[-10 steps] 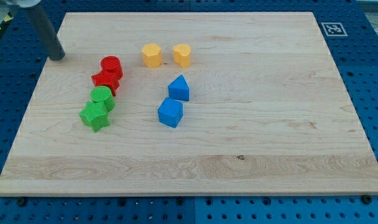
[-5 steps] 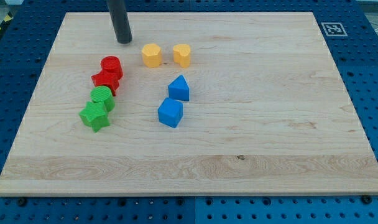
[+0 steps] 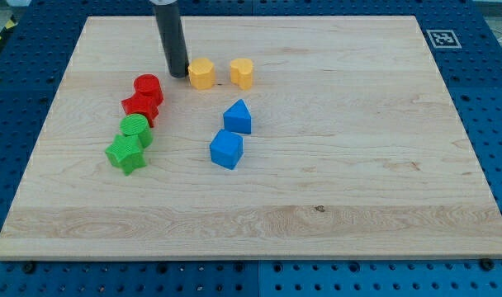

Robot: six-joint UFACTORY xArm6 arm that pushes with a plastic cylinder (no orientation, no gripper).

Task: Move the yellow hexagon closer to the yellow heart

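The yellow hexagon [image 3: 201, 73] sits on the wooden board [image 3: 342, 140] near the view's top, left of centre. The yellow heart [image 3: 242, 73] sits a short gap to its right. My tip [image 3: 178, 74] stands on the board at the hexagon's left side, touching it or nearly so. The dark rod rises from it toward the view's top.
A red cylinder [image 3: 149, 86] and another red block [image 3: 140, 106] lie below-left of my tip. A green cylinder [image 3: 136, 128] and a green star [image 3: 125, 153] lie below them. Two blue blocks [image 3: 238, 117] [image 3: 226, 149] lie below the yellow ones.
My tip has moved from the board's upper left edge rightward, then down, to the hexagon's left side. No block has visibly moved.
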